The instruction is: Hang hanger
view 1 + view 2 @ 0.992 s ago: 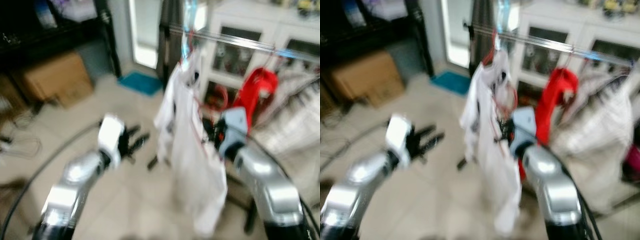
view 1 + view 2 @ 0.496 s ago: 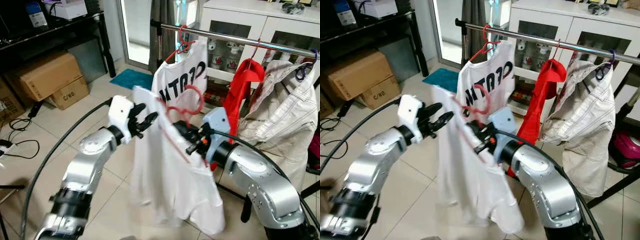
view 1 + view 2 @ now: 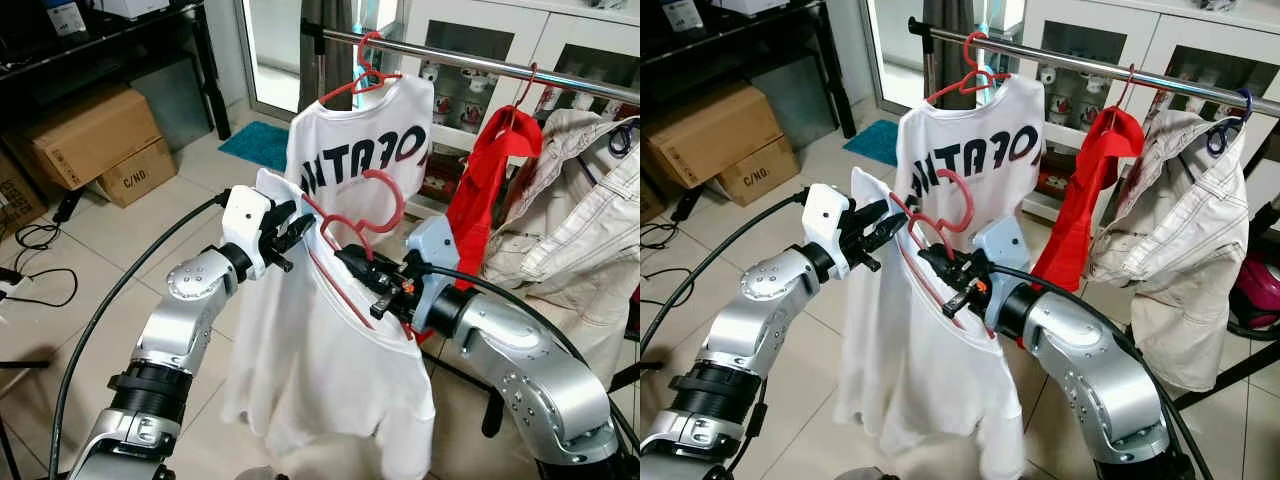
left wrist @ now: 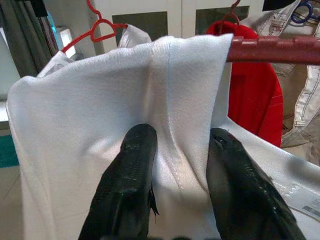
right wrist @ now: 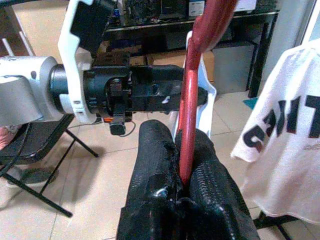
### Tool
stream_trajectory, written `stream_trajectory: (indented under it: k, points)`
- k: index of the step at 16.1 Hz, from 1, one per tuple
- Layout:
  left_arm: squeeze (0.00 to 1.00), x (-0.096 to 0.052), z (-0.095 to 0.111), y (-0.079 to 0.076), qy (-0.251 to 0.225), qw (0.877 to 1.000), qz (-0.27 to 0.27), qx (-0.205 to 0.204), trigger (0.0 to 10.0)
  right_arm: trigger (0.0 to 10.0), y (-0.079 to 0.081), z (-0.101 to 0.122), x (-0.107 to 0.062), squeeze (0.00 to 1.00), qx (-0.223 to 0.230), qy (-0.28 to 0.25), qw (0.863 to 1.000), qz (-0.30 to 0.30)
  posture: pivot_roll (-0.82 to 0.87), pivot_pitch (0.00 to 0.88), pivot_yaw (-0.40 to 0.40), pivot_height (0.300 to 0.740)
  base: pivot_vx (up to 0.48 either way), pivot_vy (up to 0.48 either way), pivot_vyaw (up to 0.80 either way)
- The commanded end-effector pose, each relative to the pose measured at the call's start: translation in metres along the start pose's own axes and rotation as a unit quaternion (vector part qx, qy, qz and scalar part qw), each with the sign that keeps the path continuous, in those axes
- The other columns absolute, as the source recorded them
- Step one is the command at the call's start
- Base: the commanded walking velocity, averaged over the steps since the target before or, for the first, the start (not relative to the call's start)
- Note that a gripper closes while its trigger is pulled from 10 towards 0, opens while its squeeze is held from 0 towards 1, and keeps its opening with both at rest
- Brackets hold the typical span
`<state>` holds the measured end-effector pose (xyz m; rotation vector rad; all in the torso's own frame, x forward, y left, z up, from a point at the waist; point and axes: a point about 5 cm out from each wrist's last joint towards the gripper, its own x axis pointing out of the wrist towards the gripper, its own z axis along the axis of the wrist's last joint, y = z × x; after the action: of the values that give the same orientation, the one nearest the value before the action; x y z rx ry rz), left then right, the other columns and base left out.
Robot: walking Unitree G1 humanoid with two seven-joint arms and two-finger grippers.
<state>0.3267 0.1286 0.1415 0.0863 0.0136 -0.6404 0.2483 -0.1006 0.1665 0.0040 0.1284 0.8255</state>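
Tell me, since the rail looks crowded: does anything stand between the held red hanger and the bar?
Yes. The lettered white shirt already hanging on the rail is right behind the red hanger held by the right claw; bare rail shows beside it toward the red garment.

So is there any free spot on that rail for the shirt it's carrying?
Yes: the rail is bare between the lettered white shirt and the red garment. Further right it is crowded, red garment against beige jacket. The right claw grips the red hanger; the left claw is open at the carried shirt's edge.
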Motion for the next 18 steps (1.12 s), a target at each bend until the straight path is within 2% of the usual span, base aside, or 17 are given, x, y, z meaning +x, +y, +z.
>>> stream_trajectory:
  k: [1, 4, 10, 14, 18]
  points:
    - [0.00, 0.000, 0.001, 0.003, 0.001, 1.000, 0.008, 0.010, 0.0, 0.0, 0.002, 0.008, -0.002, 0.00, -0.002, -0.020, 1.000, 0.004, -0.05, 0.000, 0.052, 0.740, 0.000, 0.000, 0.00]
    - [0.00, -0.001, 0.000, 0.006, 0.002, 1.000, 0.024, 0.014, 0.0, 0.0, -0.002, 0.009, -0.001, 0.00, 0.001, -0.020, 1.000, -0.010, -0.05, 0.000, 0.053, 0.740, 0.000, 0.000, 0.00]
    - [0.00, -0.005, 0.000, 0.000, -0.007, 0.999, 0.025, 0.023, 0.0, 0.0, -0.013, 0.006, 0.000, 0.00, -0.001, -0.008, 0.999, -0.051, -0.05, 0.000, 0.051, 0.740, 0.000, 0.000, 0.00]
    - [0.00, -0.017, 0.004, 0.003, -0.020, 0.999, 0.038, 0.023, 0.0, 0.0, -0.030, 0.002, -0.005, 0.00, -0.002, 0.004, 0.993, -0.117, -0.04, 0.000, 0.049, 0.740, 0.000, 0.000, 0.00]
    - [0.00, -0.030, 0.013, 0.013, -0.039, 0.998, 0.045, 0.023, 0.0, 0.0, -0.033, -0.001, -0.007, 0.00, -0.019, 0.023, 0.992, -0.121, -0.04, 0.000, 0.048, 0.740, 0.000, 0.000, 0.00]
